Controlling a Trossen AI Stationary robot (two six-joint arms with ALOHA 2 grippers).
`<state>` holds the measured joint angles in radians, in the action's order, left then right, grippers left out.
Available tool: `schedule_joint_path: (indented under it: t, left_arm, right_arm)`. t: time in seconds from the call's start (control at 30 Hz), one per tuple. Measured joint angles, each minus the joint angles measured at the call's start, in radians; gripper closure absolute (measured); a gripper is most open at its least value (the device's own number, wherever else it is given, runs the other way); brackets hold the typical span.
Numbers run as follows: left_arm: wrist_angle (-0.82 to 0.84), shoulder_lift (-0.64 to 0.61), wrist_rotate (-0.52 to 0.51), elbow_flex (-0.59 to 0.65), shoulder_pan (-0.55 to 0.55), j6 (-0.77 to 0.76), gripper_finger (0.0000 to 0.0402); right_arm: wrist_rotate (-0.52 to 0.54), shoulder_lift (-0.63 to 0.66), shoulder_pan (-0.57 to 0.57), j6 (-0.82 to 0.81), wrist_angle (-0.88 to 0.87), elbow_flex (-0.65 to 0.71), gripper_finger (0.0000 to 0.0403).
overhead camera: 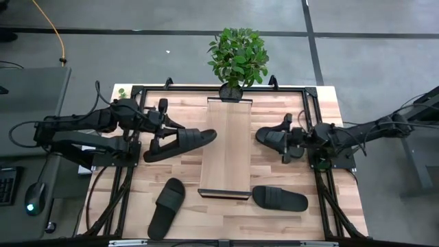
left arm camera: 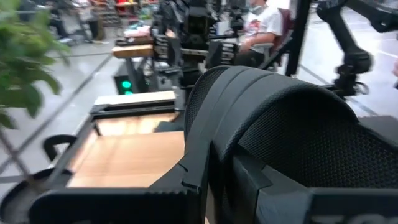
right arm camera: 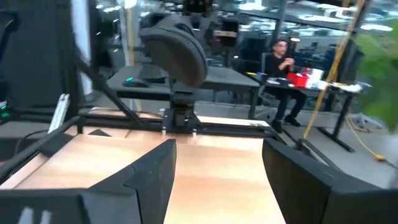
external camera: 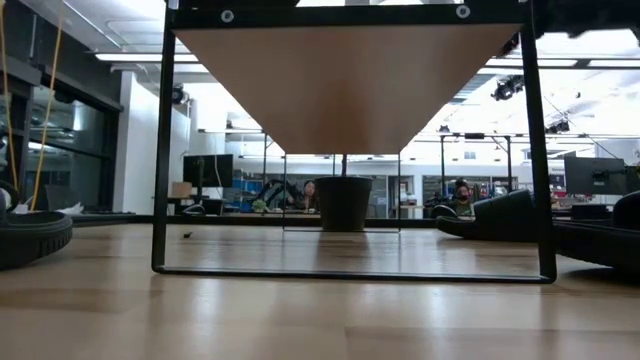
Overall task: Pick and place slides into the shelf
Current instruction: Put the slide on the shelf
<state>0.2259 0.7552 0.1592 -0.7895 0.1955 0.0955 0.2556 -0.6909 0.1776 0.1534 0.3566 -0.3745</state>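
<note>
The shelf (overhead camera: 226, 147) stands mid-table, its light-wood top on a black frame (external camera: 160, 150). Left of it my left gripper (overhead camera: 163, 134) is shut on a black slide (overhead camera: 182, 143), which is lifted; the right wrist view shows that slide (right arm camera: 174, 53) held up. At the shelf's right my right gripper (right arm camera: 217, 162) is open, nothing between its fingers, and stands over another slide (overhead camera: 266, 135) whose sole lies on the table (external camera: 490, 215). Two more slides lie flat near the front edge, one at the left (overhead camera: 167, 207) and one at the right (overhead camera: 280, 198). My left gripper holds the slide near the middle of its length, coming about level from the table's left. The wide strap (left arm camera: 273, 118) rises right in front of the fingers and hides the place of contact. The slide is lifted clear, one end pointing toward the shelf.
A potted plant (overhead camera: 238, 55) stands at the far edge behind the shelf; its pot (external camera: 343, 203) shows under the shelf. A black frame (overhead camera: 312, 103) runs around the table. People sit at desks in the room beyond (right arm camera: 283, 68).
</note>
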Motion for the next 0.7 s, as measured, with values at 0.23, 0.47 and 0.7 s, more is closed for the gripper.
schedule_joint_path:
  t: [0.23,0.47,0.7]
  left_arm:
    - [-0.079,0.057,0.12,0.0,0.0,-0.034,0.0369]
    - [-0.197,0.101,0.238,0.0,-0.001,-0.057,0.0369]
    - [-0.234,0.136,0.237,0.0,-0.002,-0.075,0.0369]
  right_arm:
    - [-0.061,-0.201,0.0,0.059,0.0,-0.162,0.0171]
    - [-0.148,-0.352,0.0,0.068,-0.001,-0.277,0.0165]
    - [-0.159,-0.476,0.0,0.064,0.0,-0.357,0.013]
